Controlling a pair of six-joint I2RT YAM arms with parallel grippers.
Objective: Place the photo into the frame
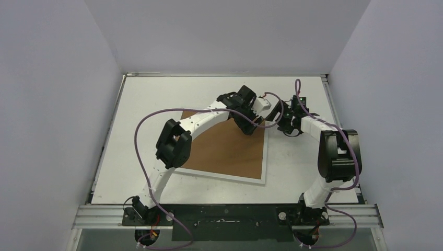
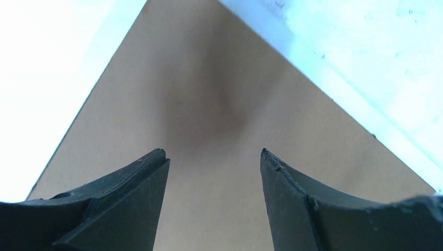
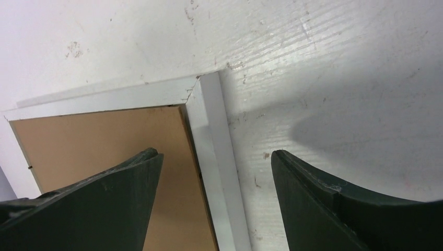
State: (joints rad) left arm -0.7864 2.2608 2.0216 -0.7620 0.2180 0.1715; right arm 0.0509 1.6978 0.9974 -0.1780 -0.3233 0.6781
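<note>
**Far-right corner check: board in, photo unseen**

The frame [image 1: 265,157] lies flat with the brown backing board [image 1: 224,149] inside its white border. The photo is not visible, and I cannot tell if it lies beneath. The left gripper [image 2: 214,157] hovers over the board, jaws wide and empty. The right gripper [image 3: 214,157] straddles the far-right corner rail, also wide and empty. Confirm the photo's position first, then work the 2 grippers evenly without levering the rail.

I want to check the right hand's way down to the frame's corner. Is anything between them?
Nothing visible. The open right hand looks straight at the frame corner, with only the brown backing board inside it and table beside. The left hand hovers over the board, not between them.
</note>
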